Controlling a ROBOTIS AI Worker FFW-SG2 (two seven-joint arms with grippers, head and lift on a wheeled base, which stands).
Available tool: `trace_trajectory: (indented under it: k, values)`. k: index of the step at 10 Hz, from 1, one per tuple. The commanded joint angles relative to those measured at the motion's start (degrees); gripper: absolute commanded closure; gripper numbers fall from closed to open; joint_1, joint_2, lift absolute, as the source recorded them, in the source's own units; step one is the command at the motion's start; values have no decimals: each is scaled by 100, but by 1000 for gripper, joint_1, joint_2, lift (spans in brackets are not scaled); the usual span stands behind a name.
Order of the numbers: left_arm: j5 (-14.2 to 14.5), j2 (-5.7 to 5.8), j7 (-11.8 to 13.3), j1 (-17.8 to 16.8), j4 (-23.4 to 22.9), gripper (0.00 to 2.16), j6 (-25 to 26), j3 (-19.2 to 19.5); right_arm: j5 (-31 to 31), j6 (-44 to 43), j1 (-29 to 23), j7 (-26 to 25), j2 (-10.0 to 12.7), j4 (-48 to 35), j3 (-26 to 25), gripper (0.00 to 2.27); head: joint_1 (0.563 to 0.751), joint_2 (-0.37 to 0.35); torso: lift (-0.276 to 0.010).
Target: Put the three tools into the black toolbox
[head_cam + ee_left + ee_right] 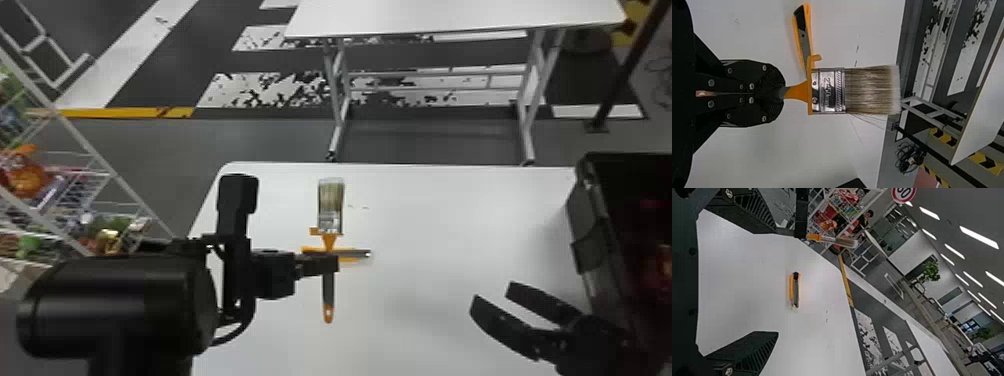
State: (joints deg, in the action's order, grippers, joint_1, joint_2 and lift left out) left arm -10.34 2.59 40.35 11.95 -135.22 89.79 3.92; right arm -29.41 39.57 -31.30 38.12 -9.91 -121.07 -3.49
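with my left pincer (pixel 327 264) i am holding the paint brush (pixel 331 202): its two fingers are closed on the dark part of the handle, below the orange neck. the brush is above the white table (pixel 430 210), at the left part of it, and its bristles point away from me. the orange end of the handle comes out on the near side of the fingers. the orange cutter knife (pixel 357 255) lies flat on the table; in the head view it is partly behind the brush, and the right wrist view shows these two well apart. my right pincer (pixel 492 292) is open, its fingers parted with a wide gap, and it is near the black toolbox (pixel 591 200), which is at my right side. inside the toolbox i see some dark red, but it is too dim to tell what it is. at my left stands a white wire shelf (pixel 90 135), and farther in front there is another white table (pixel 450 15).
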Motion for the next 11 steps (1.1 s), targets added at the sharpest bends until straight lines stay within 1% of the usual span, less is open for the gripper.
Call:
trace_trajectory:
  k: [1,2,3,4,5,7,8,9,11]
  values:
    - [32,-57,-36,9,-22,2061,24,-286,76,30,54,-24,7,-4,85,80,695,153,-51]
    - [-83,-57,-71,9,-22,2061,24,-576,85,65,124,-94,7,-13,94,80,695,129,-51]
    - [-329,-57,-97,18,-13,2061,24,-831,85,118,273,-173,24,-13,156,80,695,114,-51]
    - [-513,-48,-256,80,13,2061,24,-1069,94,328,484,-243,24,-57,156,80,695,93,-51]
    - [-566,-39,-247,124,31,2061,24,-1121,146,364,722,-358,24,-57,200,80,695,84,-51]
    - [-645,-4,-264,247,22,2061,24,-1183,173,1014,1223,-437,24,-40,279,83,695,77,-51]
    - [-672,5,-317,273,57,2061,24,-1288,225,1137,1354,-498,24,-40,402,83,695,83,-51]
    - [-839,5,-396,282,75,2061,24,-1482,296,1190,1433,-542,24,31,542,83,695,93,-51]
    - [-944,-22,-405,203,145,2061,24,-1693,375,1295,1565,-560,24,215,771,83,695,107,-51]
